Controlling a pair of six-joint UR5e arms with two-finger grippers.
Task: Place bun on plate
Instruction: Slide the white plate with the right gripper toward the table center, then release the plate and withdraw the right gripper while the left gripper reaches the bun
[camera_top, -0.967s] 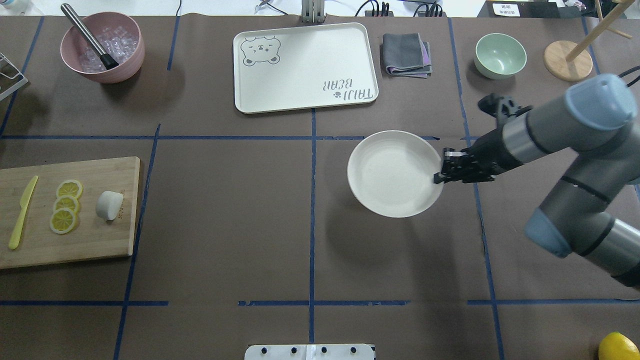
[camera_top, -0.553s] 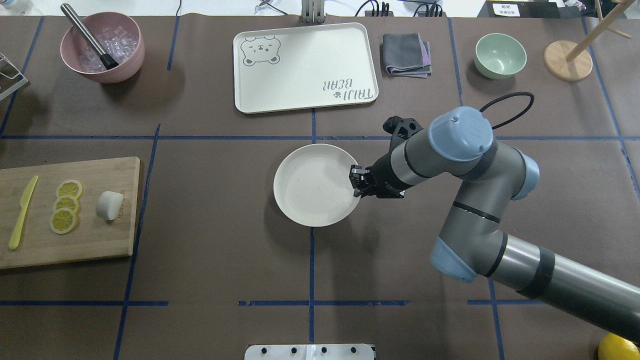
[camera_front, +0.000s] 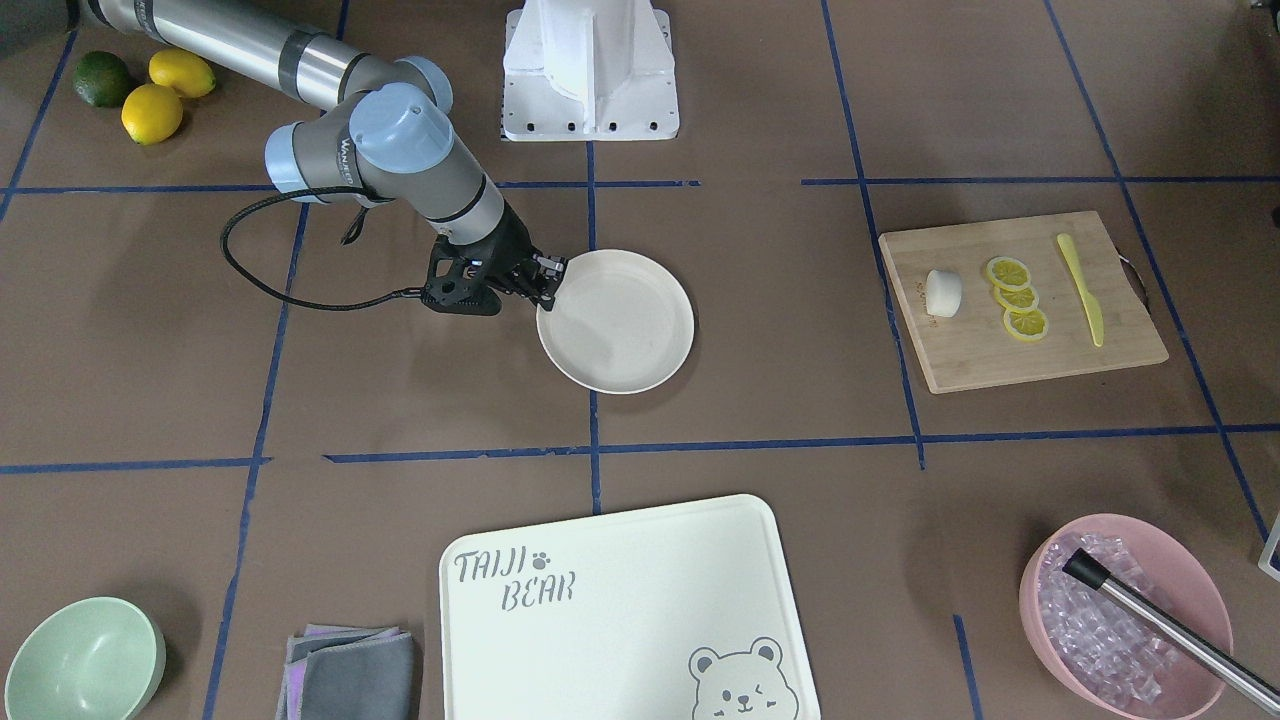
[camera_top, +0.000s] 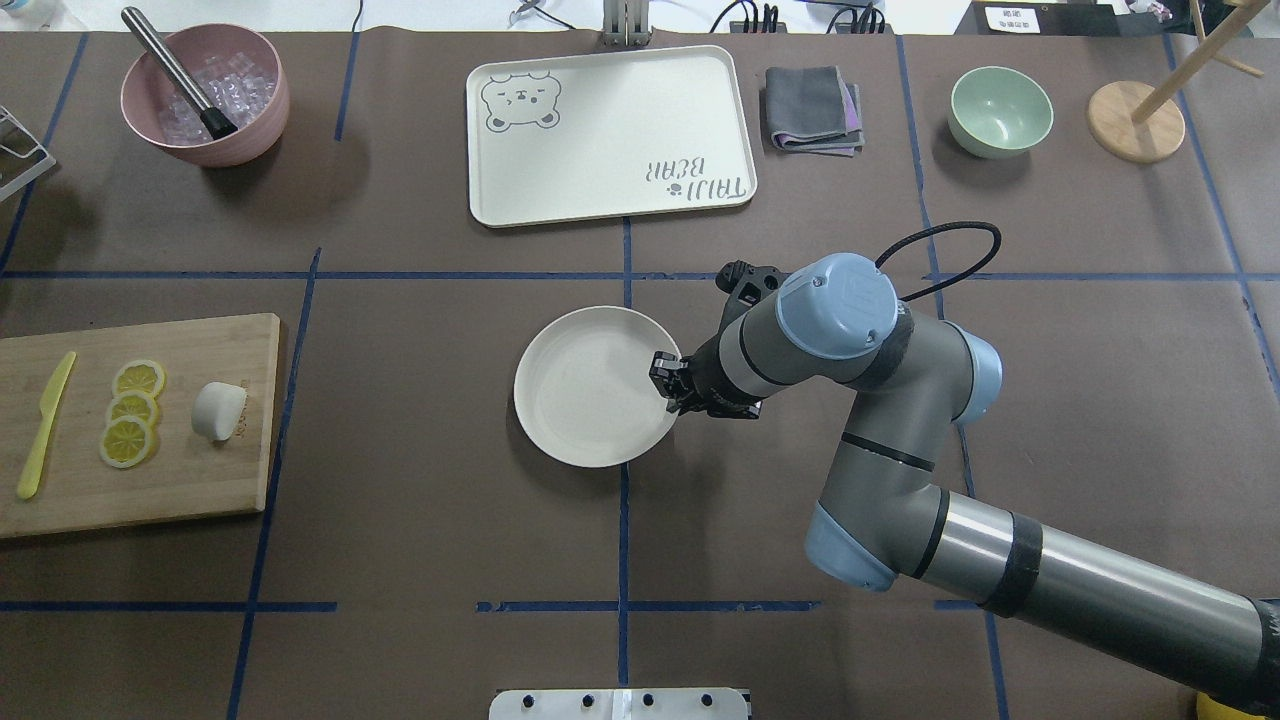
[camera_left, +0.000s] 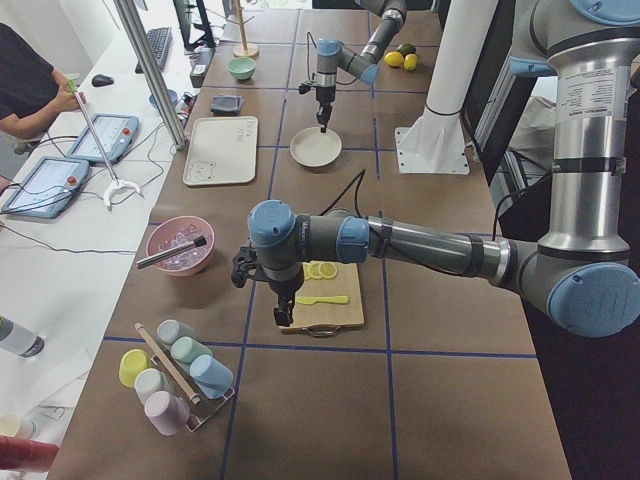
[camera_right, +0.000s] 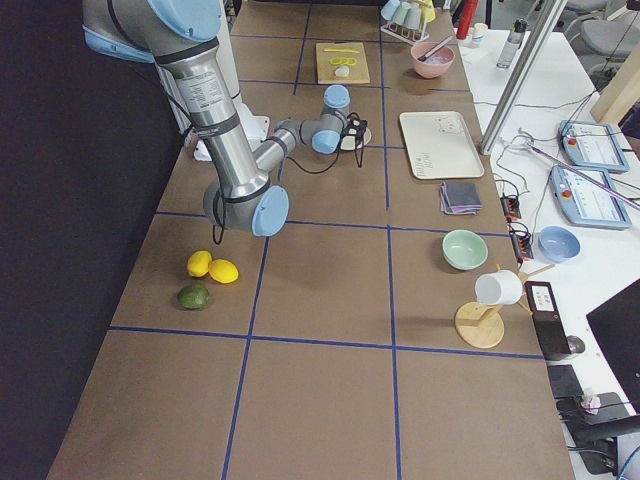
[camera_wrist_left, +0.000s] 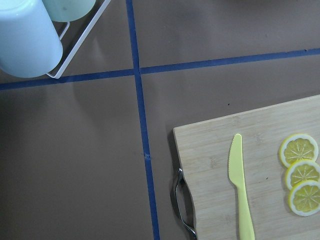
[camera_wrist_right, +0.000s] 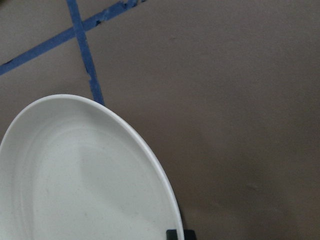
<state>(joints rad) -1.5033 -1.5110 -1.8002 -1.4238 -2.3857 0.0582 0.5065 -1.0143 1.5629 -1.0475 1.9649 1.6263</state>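
The bun is a small white lump lying on the wooden cutting board at the left, beside the lemon slices; it also shows in the front view as the bun. The round cream plate is at the table's middle. My right gripper is shut on the plate's right rim, also clear in the front view of the right gripper. My left gripper hangs over the board's near end, far from the bun; it is open.
A "TAIJI BEAR" tray, a folded cloth and a mint bowl line the far side. A pink bowl of ice stands far left. A yellow knife lies on the board. A cup rack stands at the left end.
My right arm has carried the plate leftward, from the table's right half to its middle, with the gripper shut on the rim throughout. The bun has not moved.
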